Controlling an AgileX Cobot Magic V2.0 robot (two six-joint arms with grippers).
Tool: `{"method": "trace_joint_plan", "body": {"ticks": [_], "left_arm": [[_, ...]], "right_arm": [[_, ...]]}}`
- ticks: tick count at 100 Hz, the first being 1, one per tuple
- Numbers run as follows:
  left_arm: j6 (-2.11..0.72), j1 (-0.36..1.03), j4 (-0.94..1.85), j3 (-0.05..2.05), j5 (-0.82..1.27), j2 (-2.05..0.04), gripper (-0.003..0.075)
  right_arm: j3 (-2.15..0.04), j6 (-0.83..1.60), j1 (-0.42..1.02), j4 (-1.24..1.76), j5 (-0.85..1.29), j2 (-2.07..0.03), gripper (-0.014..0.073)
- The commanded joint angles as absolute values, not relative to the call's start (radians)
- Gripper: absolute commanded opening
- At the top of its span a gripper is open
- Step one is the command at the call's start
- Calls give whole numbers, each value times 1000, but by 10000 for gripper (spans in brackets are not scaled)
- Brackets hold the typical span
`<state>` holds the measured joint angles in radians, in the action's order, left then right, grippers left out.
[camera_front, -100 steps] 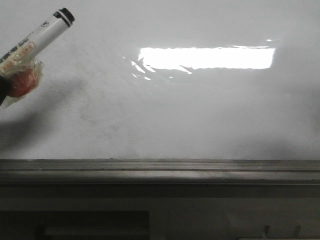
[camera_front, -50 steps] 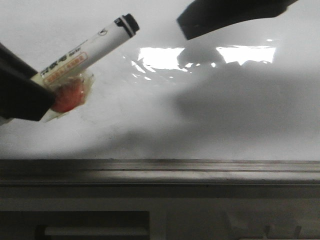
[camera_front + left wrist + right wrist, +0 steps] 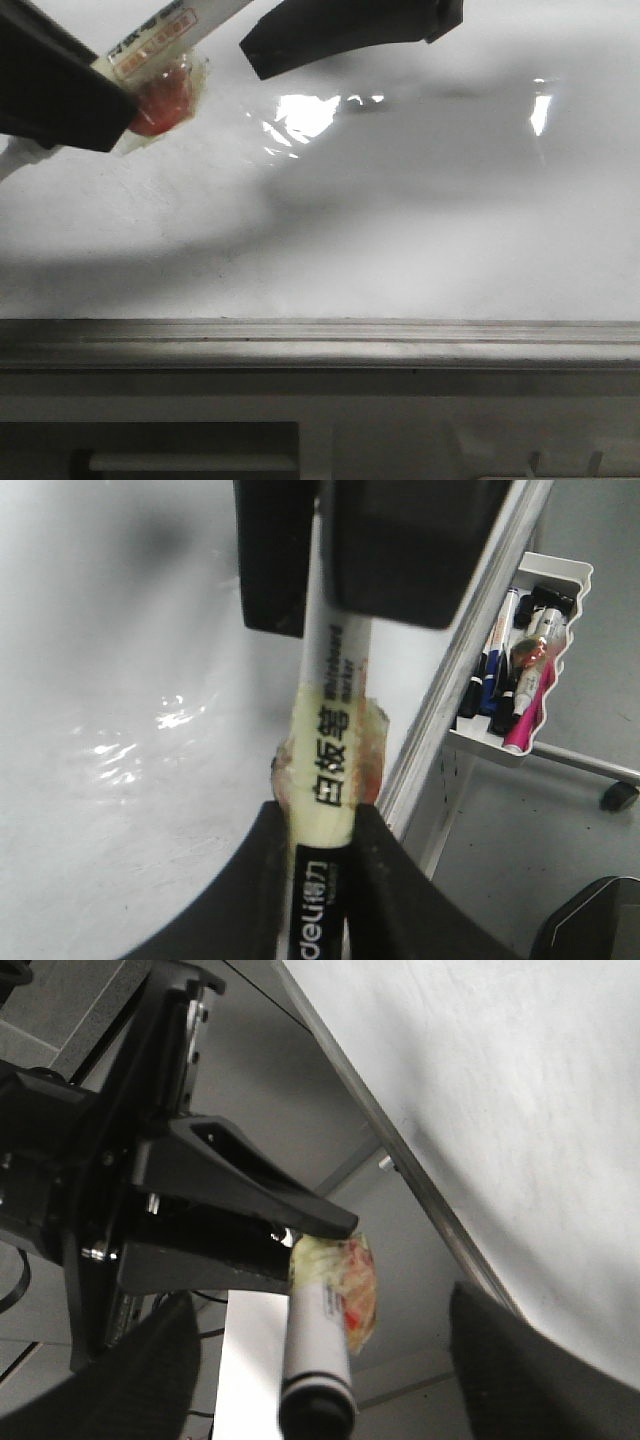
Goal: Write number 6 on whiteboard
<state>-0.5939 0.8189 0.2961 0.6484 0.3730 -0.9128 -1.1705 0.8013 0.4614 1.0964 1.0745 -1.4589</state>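
Note:
The whiteboard (image 3: 400, 220) is glossy and blank; no number 6 shows on it. My left gripper (image 3: 105, 100) at the top left is shut on a white marker (image 3: 160, 35) wrapped in yellowish tape with a red blob. The left wrist view shows my left gripper (image 3: 318, 825) clamped on the marker's barrel (image 3: 335, 740). My right gripper (image 3: 270, 45) reaches in from the top. In the right wrist view my right gripper (image 3: 320, 1300) is open, its fingers set wide on either side of the marker's black cap (image 3: 315, 1405), apart from it.
A grey metal ledge (image 3: 320, 340) runs along the board's lower edge. A bright light glare (image 3: 305, 110) lies on the board. A white tray (image 3: 557, 568) with several markers hangs beside the board's edge in the left wrist view.
My left gripper has lifted the marker up and to the right. My right gripper came in from the top right and moved left to the marker's cap end, covering much of the glare.

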Motion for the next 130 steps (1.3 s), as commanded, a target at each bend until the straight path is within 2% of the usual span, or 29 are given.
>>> {"method": "trace_joint_plan", "body": {"ticks": [1, 21, 40, 55, 65, 72, 78, 83, 90, 96, 118, 130], "left_arm": [[-591, 829, 303, 686, 286, -910, -20], [-591, 829, 303, 686, 263, -910, -20], [-591, 829, 303, 686, 263, -910, -20], [-591, 829, 303, 686, 266, -910, -13], [-591, 829, 303, 686, 266, -910, 77], [-591, 829, 305, 688, 265, -905, 218], [-591, 827, 313, 688, 262, -904, 402], [-578, 816, 328, 688, 260, -887, 517], [-556, 788, 339, 688, 258, -866, 599], [-555, 746, 355, 688, 258, -834, 596], [-528, 534, 412, 675, 274, -701, 511], [-528, 419, 453, 628, 274, -636, 501]], "right_arm": [[-1209, 813, 463, 1162, 1107, -1442, 388], [-1218, 854, 494, 1167, 1091, -1457, 226], [-1218, 885, 504, 1176, 1063, -1457, -74], [-1218, 885, 504, 1176, 1061, -1457, -66], [-1218, 885, 504, 1170, 1046, -1457, -63], [-1215, 885, 504, 1157, 1023, -1451, -60], [-1208, 885, 504, 1137, 991, -1433, -45], [-1200, 885, 504, 1108, 961, -1414, -44], [-1175, 885, 504, 1087, 915, -1372, -44], [-1144, 885, 504, 1082, 860, -1328, -44], [-906, 885, 504, 1057, 603, -1075, -45], [-763, 885, 504, 1056, 456, -921, -45]]}}
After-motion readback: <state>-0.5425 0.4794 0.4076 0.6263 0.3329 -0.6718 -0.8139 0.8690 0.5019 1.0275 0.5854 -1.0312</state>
